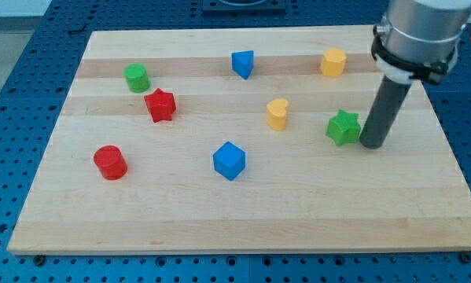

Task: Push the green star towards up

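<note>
Green star point(344, 127) at view's right, mid-height on wooden board point(243, 224). My tip point(372, 145) just beside star, on its right, slightly lower; contact or gap: can't tell. No gripper, plain rod, nothing held. Yellow heart point(277, 114) left of star, apart. Yellow hexagon point(333, 62) above. No containers.

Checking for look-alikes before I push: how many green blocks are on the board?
2. The green star sits at the view's right, just left of my tip. The green cylinder is at the upper left. None appears hidden.
</note>
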